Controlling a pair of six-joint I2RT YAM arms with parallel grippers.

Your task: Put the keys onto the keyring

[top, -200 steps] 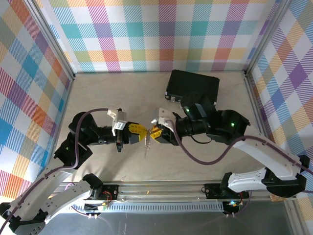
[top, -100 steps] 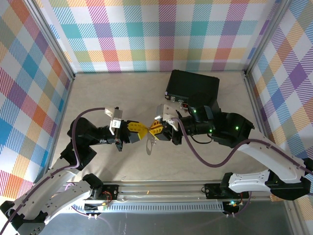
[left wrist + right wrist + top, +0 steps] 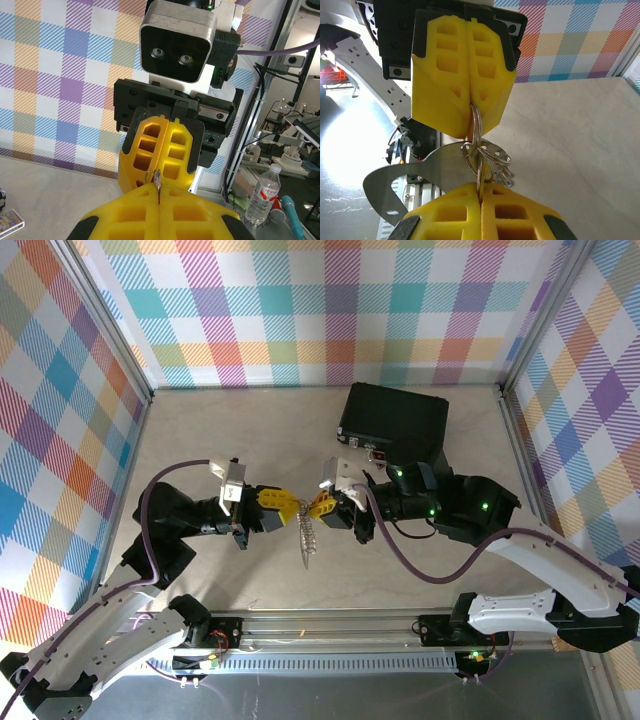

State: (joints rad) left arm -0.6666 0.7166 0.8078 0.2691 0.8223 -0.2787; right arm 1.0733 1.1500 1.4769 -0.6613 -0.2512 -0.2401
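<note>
Midway across the table, two grippers meet tip to tip over a hanging bunch of keys.

Nearest the arm bases, the bunch dangles well above the tabletop, below the point where the yellow fingertips almost touch. The left gripper reaches in from the left with its fingers pressed together on the keyring, a thin wire loop that sticks out of its tips. The right gripper faces it from the right, its fingers also closed flat against each other, pinching what looks like one of the keys edge-on, with a broad silvery blade curving off to one side. The other keys hang off the loop between the two grippers. Farther back, well apart from them, a black case lies closed near the checked rear wall.
</note>
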